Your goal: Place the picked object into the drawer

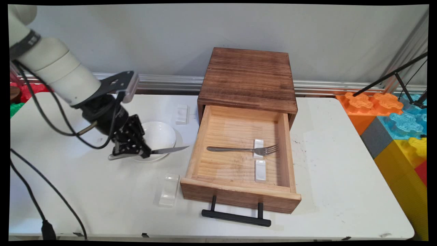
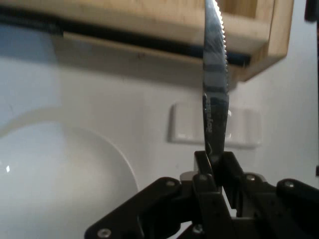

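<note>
White tabletop (image 1: 102, 212) lies bare along the near edge, broken only by black cables (image 1: 30, 191) at the left and the drawer's black bar handle (image 1: 236, 218), which reaches close to the table's front edge. Behind the handle, one pale wooden drawer (image 1: 239, 194) stands pulled fully out of its dark-topped wooden box (image 1: 248, 75). Just left of the drawer's front corner rests one white cutlery rest (image 1: 169, 189), with open table to its left.

Inside the drawer lie two more white rests (image 1: 260, 171), one behind the other near the right wall, and one metal fork (image 1: 242, 149) lying crosswise with its tines over the farther rest. The drawer's left half holds only the fork's handle.

Left of the drawer, the black gripper (image 1: 146, 153) hangs well above the near rim of one white bowl (image 1: 158, 135), its jaws clamped on one knife (image 1: 167, 150). The blade is level and points right, its tip short of the drawer's left wall; in the hand view the serrated blade (image 2: 215, 89) runs straight ahead toward the drawer.

Beyond the bowl, a fourth white rest (image 1: 181, 113) sits near the box's left side. The table's right side stays open out to the coloured foam blocks (image 1: 392, 112).
</note>
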Robot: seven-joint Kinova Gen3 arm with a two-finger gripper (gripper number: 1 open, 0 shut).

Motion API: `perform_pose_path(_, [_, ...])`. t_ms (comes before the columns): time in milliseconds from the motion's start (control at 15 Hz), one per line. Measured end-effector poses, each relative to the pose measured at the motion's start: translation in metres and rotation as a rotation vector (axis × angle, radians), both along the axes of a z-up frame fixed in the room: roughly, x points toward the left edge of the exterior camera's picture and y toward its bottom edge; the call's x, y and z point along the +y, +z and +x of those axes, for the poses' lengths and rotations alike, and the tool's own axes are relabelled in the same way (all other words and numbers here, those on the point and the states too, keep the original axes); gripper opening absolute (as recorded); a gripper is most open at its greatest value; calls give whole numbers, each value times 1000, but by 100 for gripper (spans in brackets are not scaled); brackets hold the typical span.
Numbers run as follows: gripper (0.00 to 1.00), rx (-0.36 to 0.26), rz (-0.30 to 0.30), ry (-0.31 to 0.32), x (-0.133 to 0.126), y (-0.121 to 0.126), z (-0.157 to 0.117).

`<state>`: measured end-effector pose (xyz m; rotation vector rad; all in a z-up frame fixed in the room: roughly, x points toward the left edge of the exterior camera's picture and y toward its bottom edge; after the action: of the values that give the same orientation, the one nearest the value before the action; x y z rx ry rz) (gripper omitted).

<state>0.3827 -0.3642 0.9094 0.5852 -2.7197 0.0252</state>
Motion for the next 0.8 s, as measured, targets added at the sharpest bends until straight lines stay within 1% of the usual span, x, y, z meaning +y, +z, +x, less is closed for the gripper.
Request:
perform_pose_path(400, [0, 59, -26, -9, -20, 22, -42])
perform_pose_path(800, [0, 102, -42, -22, -39, 26, -87])
